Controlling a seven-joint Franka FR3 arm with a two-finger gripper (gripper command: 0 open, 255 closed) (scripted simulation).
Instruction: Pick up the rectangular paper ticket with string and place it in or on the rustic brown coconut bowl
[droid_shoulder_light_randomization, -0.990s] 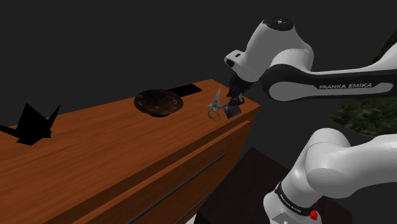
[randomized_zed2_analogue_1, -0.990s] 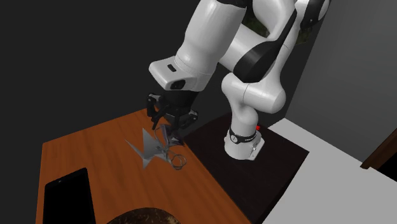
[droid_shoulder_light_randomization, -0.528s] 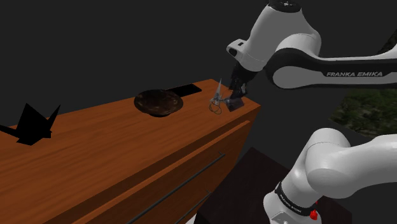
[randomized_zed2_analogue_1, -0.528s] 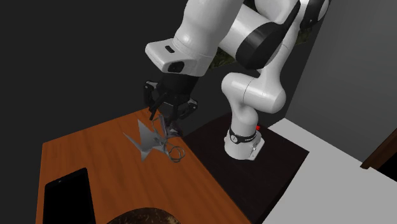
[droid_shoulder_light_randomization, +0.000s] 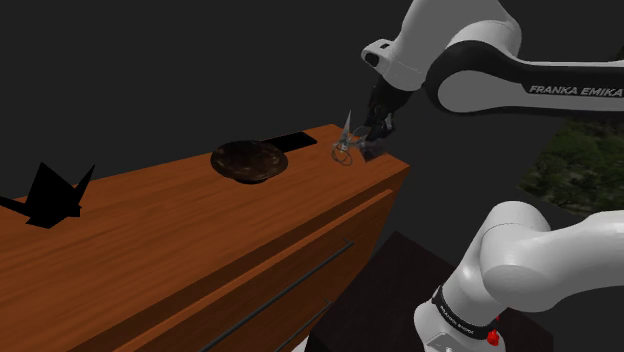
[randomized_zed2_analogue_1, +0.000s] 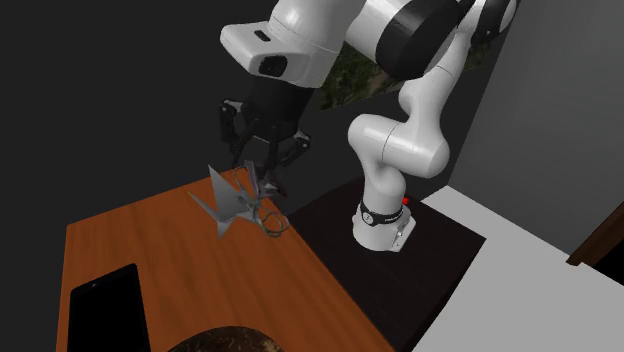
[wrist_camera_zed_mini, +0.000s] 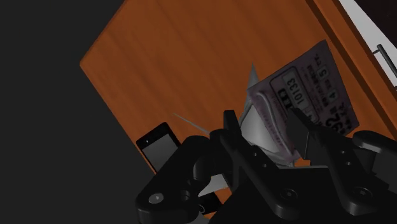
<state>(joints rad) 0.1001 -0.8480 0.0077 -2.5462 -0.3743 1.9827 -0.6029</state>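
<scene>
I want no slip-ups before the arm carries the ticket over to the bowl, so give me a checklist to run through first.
1. Ticket clasped in the gripper: ok, the wrist view shows it between the fingers.
2. Ticket lifted off the table: ok, it hangs above the wood.
3. String loop free of the table's surface: cannot tell.
4. Bowl upright on the table, open side up: ok.
5. Way to the bowl free of tall things: ok, the black phone near it lies flat.
</scene>
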